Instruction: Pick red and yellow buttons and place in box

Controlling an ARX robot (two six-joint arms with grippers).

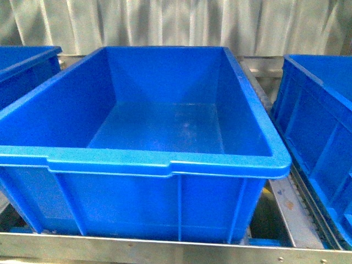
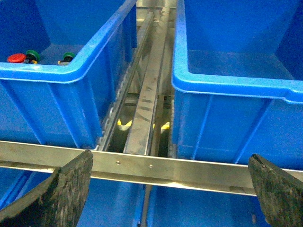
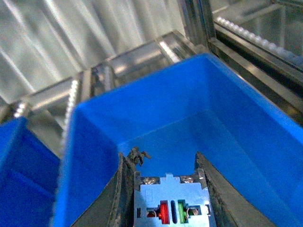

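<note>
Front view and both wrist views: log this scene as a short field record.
centre bin: blue, empty
left gripper: open, holding nothing
side bin: holds a red button and green buttons
right gripper: shut on held part, over another blue bin
held part: pale terminal face showing, cap colour hidden

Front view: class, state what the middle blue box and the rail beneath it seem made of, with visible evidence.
Blue box: apparently moulded plastic, semi-gloss; uniform colour, ribbed walls, soft highlights on the rim. Rail: apparently bare metal, aluminium or steel unclear; silvery sheen, small fasteners.
</note>
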